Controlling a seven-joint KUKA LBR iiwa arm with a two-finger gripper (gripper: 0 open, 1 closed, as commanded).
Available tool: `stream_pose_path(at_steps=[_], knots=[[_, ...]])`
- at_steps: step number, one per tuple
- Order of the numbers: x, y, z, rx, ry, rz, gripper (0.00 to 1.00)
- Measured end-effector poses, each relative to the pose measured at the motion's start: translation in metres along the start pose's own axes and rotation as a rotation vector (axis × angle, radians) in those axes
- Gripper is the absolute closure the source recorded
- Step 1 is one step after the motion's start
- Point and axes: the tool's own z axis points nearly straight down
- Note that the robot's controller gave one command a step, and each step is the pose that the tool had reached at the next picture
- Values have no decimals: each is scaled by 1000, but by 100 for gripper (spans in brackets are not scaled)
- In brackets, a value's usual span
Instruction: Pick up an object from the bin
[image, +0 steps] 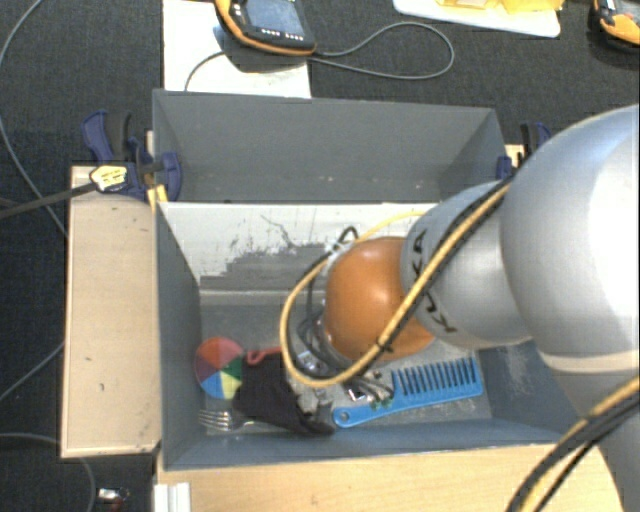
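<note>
Over the bin's front-right part, the big grey arm comes in from the right edge & bends down toward the front wall. Its last link slopes left & downward, w/ the orange cover at the wrist and a yellow cable looped round it.

The gripper sits low, near the middle of the front wall, mostly hidden under the cover. Can't tell if it's spread or closed, or if it's pinching anything.

Blue comb: lies flat along the front wall, right of centre. Long axis approx. parallel to that wall, right end slightly further back. Teeth point to the back wall. Its left (handle) end runs under the gripper; contact can't be judged.

Black cloth-like lump: just left of the gripper, against it.

Multicolour ball: front-left corner, beside the lump.

Fork: at the front wall, tines toward the left wall, partly under the lump.
</note>
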Motion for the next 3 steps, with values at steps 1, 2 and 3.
stream_pose_path(at_steps=[1,2,3], knots=[[9,-8,-8,-2,6,-91,100],[9,-8,-8,-2,6,-90,100],[10,-10,-7,-2,7,-79,100]])
